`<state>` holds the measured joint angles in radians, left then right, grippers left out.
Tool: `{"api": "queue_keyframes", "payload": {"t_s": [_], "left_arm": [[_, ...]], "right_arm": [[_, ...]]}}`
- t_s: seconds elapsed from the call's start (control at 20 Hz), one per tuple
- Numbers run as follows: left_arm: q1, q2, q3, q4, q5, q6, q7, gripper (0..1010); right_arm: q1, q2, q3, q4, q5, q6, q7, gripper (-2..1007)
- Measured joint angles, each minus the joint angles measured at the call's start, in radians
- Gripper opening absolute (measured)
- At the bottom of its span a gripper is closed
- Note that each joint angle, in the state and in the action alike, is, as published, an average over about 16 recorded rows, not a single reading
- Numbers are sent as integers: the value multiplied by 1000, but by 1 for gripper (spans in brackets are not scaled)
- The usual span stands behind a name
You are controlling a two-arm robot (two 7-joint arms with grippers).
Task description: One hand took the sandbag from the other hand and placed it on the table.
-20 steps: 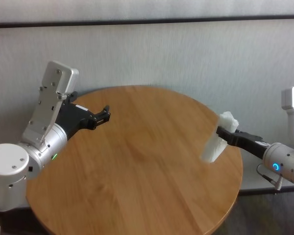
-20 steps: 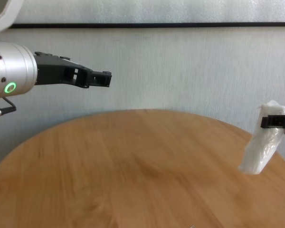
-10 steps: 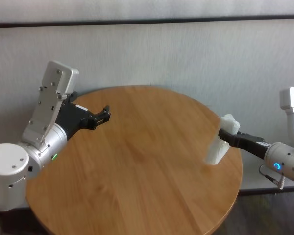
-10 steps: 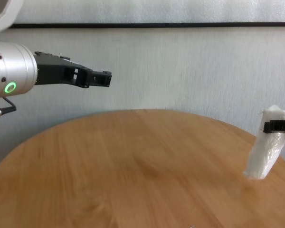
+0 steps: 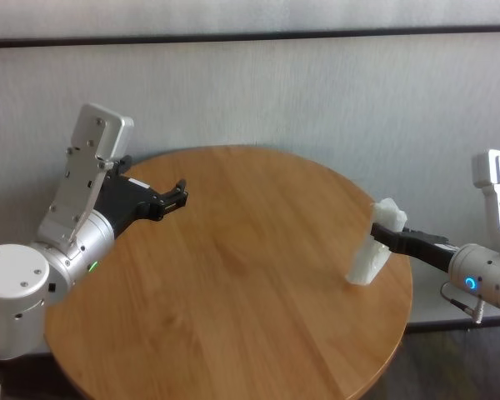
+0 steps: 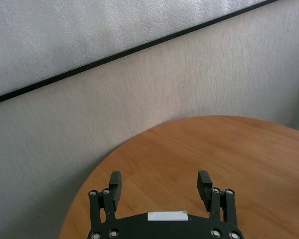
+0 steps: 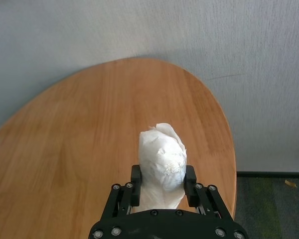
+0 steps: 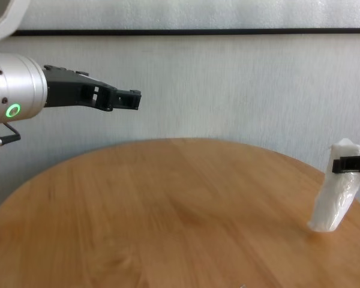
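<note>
The blue-ringed right gripper [image 5: 385, 232] is shut on the white crinkled sandbag [image 5: 373, 254] near its upper end. The sandbag stands tilted at the right edge of the round wooden table [image 5: 233, 275], its lower end touching the wood. It also shows in the chest view [image 8: 337, 195] and in the right wrist view [image 7: 162, 159], clamped between the black fingers [image 7: 136, 185]. The green-ringed left gripper [image 5: 177, 196] is open and empty, held above the table's far left part. The left wrist view shows its two fingertips [image 6: 205, 182] spread apart over the table [image 6: 249, 149].
A grey wall [image 5: 258, 92] with a dark horizontal stripe stands close behind the table. Grey floor [image 7: 269, 199] shows past the table's right edge.
The right gripper has lowered the sandbag and drawn it slightly toward the table's right edge, until its lower end rests on the wood. The left arm has not moved.
</note>
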<state>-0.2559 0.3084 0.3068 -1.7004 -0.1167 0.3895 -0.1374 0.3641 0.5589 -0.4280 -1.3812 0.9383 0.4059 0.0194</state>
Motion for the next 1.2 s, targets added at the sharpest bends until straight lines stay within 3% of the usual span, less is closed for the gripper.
{"api": "queue_keyframes", "payload": {"t_s": [0.55,1.2], "left_arm": [[0,0,0,0,0,0,0,1000],[0,0,0,0,0,0,0,999]], "right_arm": [[-1,0,0,-2,2,-4,0,567],[-2,0,-1,-3,4,-7,1,910]]}}
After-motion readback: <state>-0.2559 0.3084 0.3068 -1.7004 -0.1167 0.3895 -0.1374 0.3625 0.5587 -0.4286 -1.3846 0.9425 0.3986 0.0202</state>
